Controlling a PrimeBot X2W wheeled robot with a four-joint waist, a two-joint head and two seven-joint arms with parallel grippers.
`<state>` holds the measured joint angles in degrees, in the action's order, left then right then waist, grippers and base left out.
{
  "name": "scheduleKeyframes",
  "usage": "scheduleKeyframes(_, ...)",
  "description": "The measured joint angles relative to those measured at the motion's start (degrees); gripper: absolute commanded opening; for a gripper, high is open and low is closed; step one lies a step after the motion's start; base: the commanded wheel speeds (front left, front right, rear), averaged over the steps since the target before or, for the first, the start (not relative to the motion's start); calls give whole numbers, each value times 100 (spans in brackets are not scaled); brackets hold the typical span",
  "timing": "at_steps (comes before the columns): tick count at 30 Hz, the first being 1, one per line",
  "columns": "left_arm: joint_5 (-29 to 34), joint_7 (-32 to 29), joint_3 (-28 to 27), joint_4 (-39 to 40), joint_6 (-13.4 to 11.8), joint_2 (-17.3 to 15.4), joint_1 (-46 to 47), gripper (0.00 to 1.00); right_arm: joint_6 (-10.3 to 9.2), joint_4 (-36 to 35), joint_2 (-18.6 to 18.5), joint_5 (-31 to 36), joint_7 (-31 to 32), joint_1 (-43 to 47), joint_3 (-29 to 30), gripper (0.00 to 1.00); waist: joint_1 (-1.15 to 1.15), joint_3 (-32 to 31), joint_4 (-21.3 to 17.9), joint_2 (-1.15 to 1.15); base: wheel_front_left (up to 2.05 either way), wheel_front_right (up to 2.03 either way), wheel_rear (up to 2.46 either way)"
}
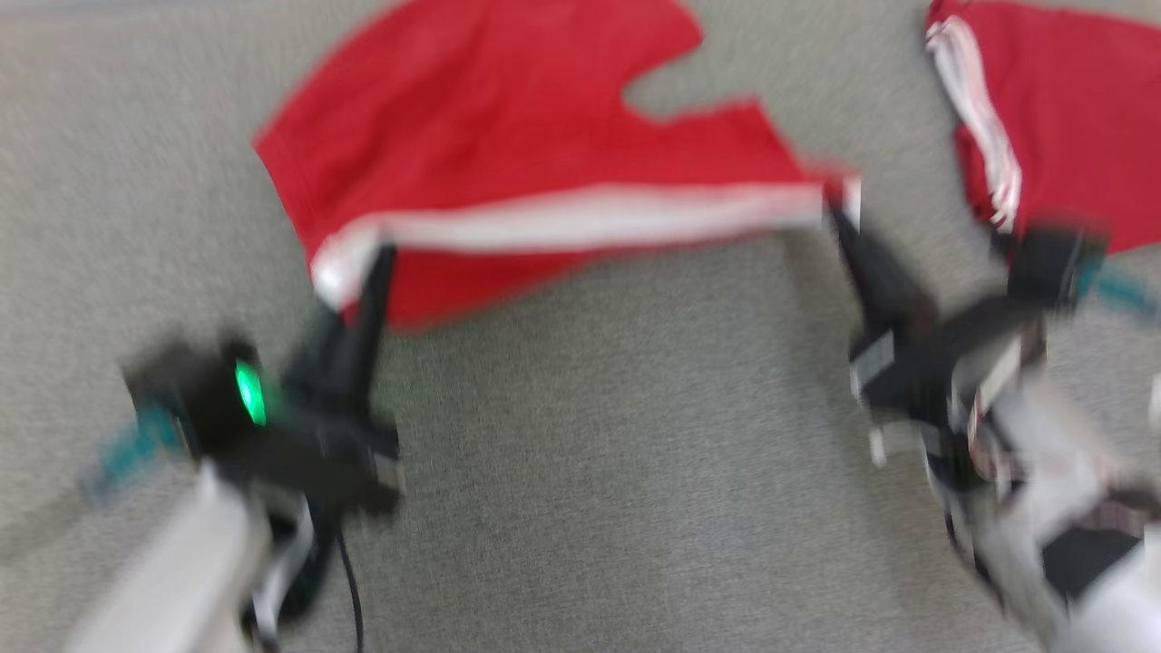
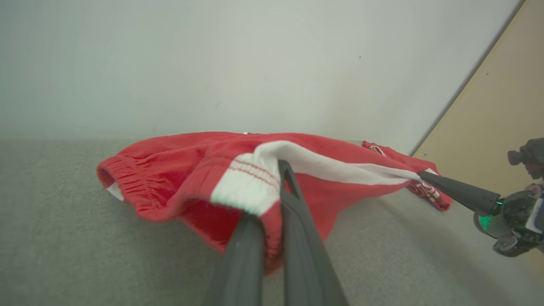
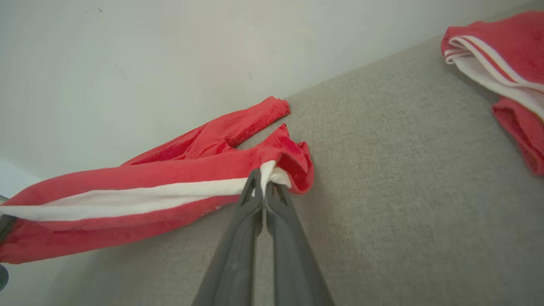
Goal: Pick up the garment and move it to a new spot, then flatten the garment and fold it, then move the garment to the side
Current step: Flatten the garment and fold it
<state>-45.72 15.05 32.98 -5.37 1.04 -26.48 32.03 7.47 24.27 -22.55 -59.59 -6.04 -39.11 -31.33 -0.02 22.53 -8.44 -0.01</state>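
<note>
This looks like a plain indoor test room rather than a lived-in home, though that cannot be told for sure. A broad worktop covered in grey woven cloth (image 1: 580, 472) runs straight up to a bare white painted wall (image 2: 212, 63). A flat tan board (image 2: 501, 106) stands at one end. A red garment with a white side stripe (image 1: 508, 118) and a second red garment with thin white stripes (image 1: 1079, 109), alike in cloth and colour, are set well apart on the worktop.
</note>
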Motion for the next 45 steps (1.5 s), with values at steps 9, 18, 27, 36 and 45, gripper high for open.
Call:
scheduleKeyframes(9, 553, 0, -69, 422, -16, 265, -2280, 0, 1, -879, -337, -108, 254, 2346, 641, 0, 0, -768, -73, -1, 0, 0, 0)
scheduleKeyframes(18, 985, -1, -23, 515, 90, 240, -3203, 0, 1, -1798, 32, 276, 781, 4313, 1637, 0, 1, -1205, -7, 0, 0, 0, 0)
scheduleKeyframes(27, 1358, 0, -92, 621, 200, 460, -3219, 0, 0, -2647, 973, 483, 1685, 4559, 2788, 0, 2, -1402, 178, 0, 0, 0, 0)
scheduleKeyframes(36, 1511, 0, -146, 297, 408, 722, -2415, 0, 0, -2363, 1497, 1079, 2373, 3026, 3273, 0, 3, -1406, 493, 1, 0, 0, 0)
scheduleKeyframes(45, 1511, 0, -603, -638, 543, 1151, -1358, 0, 0, -816, 1789, 1824, 2310, 786, 3162, 0, 3, -1062, 850, 2, 0, 0, 0)
